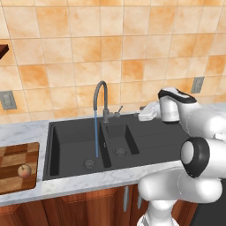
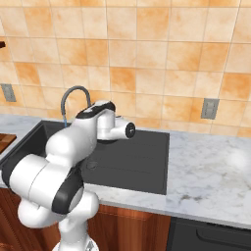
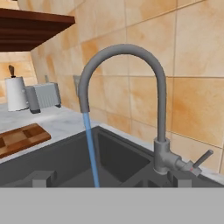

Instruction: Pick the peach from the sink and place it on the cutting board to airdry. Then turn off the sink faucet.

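Fingers' point(image 3: 42, 178) spread cannot be told; the lever point(image 3: 202, 157) could be missed, and water point(image 1: 96, 132) left running from the sink faucet point(image 1: 100, 99).

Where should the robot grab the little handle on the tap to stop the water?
Probably near the free outer end of the lever handle, which sticks out sideways and slightly upward from the base of the faucet. Coming in from the front, on the sink side, looks best, since the tiled wall sits close behind it. The gripper already hovers beside it while the water stream runs.
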Motion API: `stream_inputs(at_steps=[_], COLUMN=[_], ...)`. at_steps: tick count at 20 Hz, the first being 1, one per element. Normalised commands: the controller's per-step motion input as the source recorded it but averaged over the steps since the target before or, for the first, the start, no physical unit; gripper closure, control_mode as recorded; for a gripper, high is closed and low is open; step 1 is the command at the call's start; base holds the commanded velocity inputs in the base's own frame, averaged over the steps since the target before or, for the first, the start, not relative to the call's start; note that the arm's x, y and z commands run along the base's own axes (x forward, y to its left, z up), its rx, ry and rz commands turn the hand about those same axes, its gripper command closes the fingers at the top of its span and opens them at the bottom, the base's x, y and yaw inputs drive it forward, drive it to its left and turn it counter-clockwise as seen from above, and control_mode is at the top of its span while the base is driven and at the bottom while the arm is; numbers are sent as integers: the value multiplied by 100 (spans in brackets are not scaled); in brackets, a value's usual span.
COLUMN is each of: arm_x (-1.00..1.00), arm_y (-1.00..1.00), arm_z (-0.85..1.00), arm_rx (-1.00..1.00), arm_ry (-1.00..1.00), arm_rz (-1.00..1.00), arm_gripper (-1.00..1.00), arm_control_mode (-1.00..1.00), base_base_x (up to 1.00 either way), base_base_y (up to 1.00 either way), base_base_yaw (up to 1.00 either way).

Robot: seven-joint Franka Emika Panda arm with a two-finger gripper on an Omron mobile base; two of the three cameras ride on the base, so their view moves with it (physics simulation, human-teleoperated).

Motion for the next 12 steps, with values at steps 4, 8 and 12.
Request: stream_inputs(at_steps=[4,8,12], arm_x=[24,23,18], arm_y=[1,2,3], arm_z=[-5,-1,-4], arm_rx=[0,0,0], arm_ry=[0,0,0], arm_rz=[1,1,1], arm_gripper=[-100,-100,-100], arm_control_mode=[-100,-100,-100], base_base_x=[0,0,0], base_base_y=[0,0,0], base_base_yaw=[0,0,0])
